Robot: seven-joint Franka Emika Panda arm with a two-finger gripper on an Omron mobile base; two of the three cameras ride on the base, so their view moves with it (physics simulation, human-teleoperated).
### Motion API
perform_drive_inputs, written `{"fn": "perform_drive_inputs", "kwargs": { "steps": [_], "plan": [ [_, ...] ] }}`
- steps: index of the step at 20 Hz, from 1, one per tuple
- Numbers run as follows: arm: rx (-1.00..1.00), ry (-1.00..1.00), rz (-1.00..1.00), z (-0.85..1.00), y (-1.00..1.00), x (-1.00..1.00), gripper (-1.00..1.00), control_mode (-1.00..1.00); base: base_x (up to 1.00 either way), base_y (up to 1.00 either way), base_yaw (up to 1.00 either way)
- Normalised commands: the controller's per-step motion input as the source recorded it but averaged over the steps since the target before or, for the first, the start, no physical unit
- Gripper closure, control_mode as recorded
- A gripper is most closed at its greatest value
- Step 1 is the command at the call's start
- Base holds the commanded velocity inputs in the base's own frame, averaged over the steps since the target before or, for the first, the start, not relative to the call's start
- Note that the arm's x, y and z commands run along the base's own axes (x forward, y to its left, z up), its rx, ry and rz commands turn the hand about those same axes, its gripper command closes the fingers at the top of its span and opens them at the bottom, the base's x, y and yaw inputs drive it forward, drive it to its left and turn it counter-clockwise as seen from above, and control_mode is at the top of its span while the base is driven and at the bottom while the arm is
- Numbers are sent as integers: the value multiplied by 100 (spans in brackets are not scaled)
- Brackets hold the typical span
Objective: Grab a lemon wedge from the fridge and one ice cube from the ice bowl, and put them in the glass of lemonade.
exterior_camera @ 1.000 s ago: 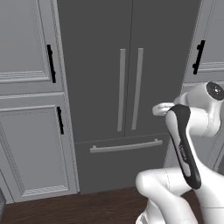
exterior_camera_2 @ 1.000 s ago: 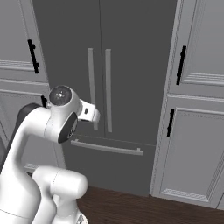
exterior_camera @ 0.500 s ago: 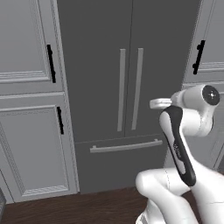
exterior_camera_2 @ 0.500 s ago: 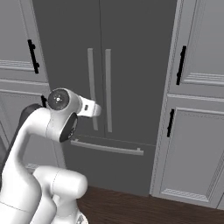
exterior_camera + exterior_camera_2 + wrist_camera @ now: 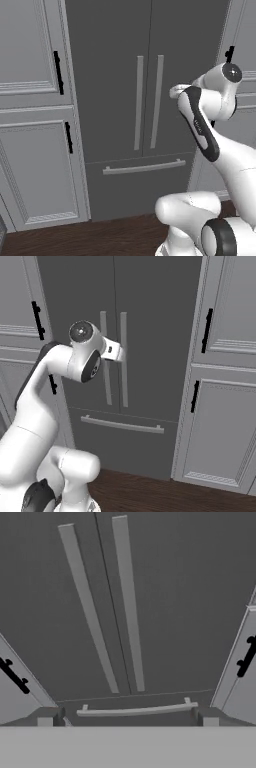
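The fridge [image 5: 110,70] [image 5: 155,311] [image 5: 175,587] stands straight ahead, both dark grey doors closed. Two long light grey bar handles [image 5: 148,102] [image 5: 114,358] [image 5: 129,602] run side by side down its middle seam, and a horizontal drawer handle [image 5: 137,710] lies below them. In the hand view my gripper [image 5: 127,719] is open, its fingertips [image 5: 45,719] wide apart with nothing between them, facing the doors a short way off. In both base views my arm is raised in front of the door handles. The lemon wedge, ice cube, ice bowl and glass of lemonade are out of view.
Light grey panelled cabinets with black handles flank the fridge on the left [image 5: 30,150] and on the right [image 5: 220,421]. Dark wooden floor [image 5: 160,496] runs along the base of the units.
My arm has lifted: the wrist and hand have risen and come nearer the pair of door handles. The fridge doors stay closed and the gripper stays open.
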Motion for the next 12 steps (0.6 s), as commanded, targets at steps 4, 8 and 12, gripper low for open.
{"fn": "perform_drive_inputs", "kwargs": {
  "steps": [4, 8, 12],
  "plan": [
    [-1, -2, 0, 10, -2, 54, -100, -100, 0, 0, 0],
    [-4, -13, 0, 0, 0, 62, -100, -100, 0, 0, 0],
    [0, -6, 0, 0, 0, 79, -100, -100, 0, 0, 0]
  ]
}}
